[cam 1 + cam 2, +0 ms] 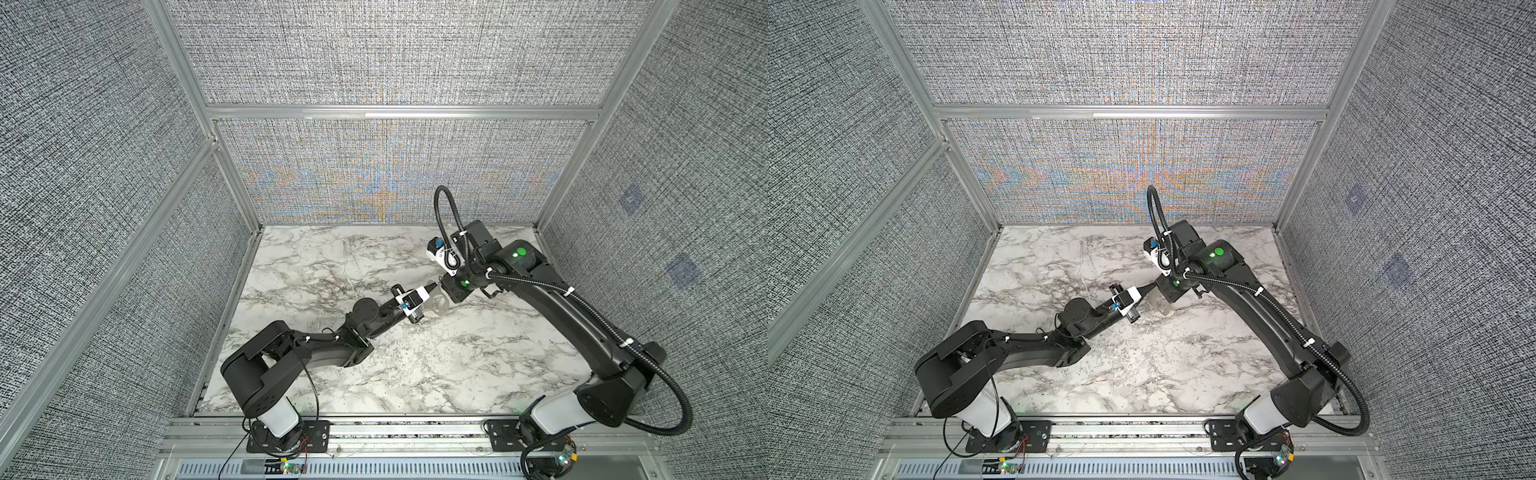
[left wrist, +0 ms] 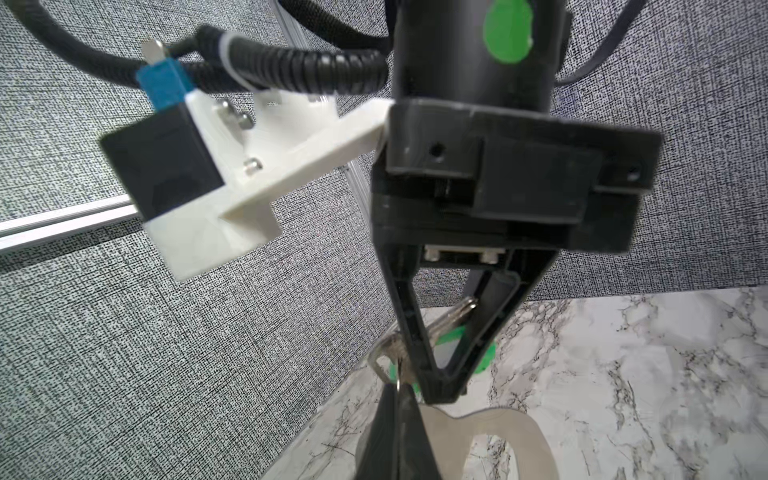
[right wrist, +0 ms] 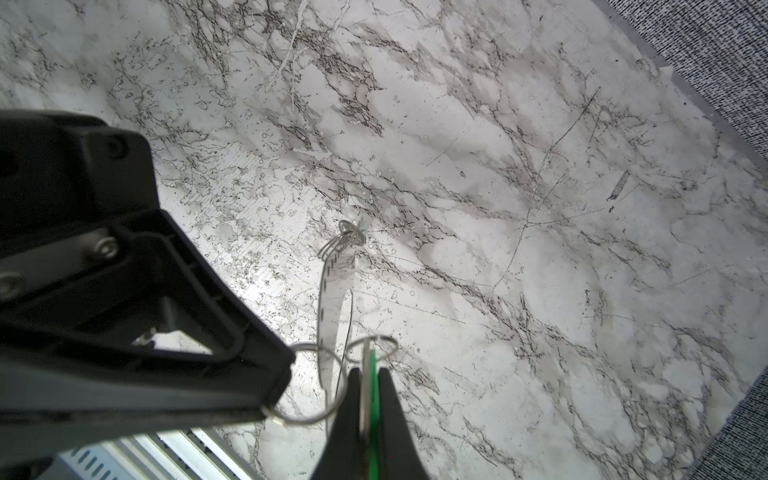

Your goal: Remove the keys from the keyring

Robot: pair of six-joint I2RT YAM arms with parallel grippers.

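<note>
Marble table (image 3: 540, 208); right fingers (image 3: 392, 419) clenched on green-tagged keys (image 3: 366, 374), left fingers (image 3: 232, 374) pinching small ring (image 3: 301, 422), keyring (image 3: 336, 291) dangling below both.

We observe a smooth, scuffed white-and-grey marble-pattern tabletop (image 3: 540, 208), rough grey woven cloth wall panels (image 1: 374, 54), shiny thin silver wire rings (image 3: 299, 421) and a smooth green plastic key tag (image 3: 374, 395).

arms (image 1: 577, 316) black, white base links (image 1: 280, 415) | round green stickers (image 1: 520, 252) near wrists | ribbed black cable (image 2: 316, 68), white zip ties (image 2: 232, 54) | white camera brackets (image 2: 291, 158), blue plugs (image 2: 164, 85) | black triangular fingers (image 2: 411, 332), silver screws (image 3: 109, 248)
</note>
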